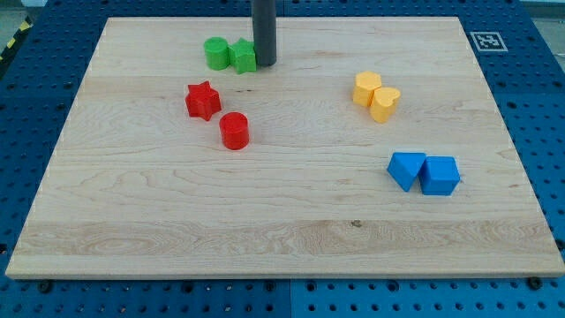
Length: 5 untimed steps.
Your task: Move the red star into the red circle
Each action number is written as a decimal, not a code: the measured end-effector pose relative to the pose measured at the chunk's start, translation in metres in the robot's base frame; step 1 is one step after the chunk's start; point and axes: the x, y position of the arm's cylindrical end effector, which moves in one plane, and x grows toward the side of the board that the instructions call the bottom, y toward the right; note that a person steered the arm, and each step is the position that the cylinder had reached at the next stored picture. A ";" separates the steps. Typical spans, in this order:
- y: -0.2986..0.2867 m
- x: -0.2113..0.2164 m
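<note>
The red star [202, 100] lies on the wooden board at the view's upper left. The red circle [234, 131], a short cylinder, stands just below and to the right of it, a small gap apart. My tip [264, 64] is at the lower end of the dark rod near the view's top, right beside the green blocks. It is above and to the right of the red star, well apart from it.
A green circle [215, 53] and a green star-like block [243, 56] sit together left of the tip. Two yellow blocks [376, 95] touch at the right. A blue triangle [405, 169] and a blue cube [440, 175] sit lower right. The board [282, 238] lies on a blue pegboard.
</note>
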 end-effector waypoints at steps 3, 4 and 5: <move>-0.029 0.031; -0.059 0.035; -0.077 0.054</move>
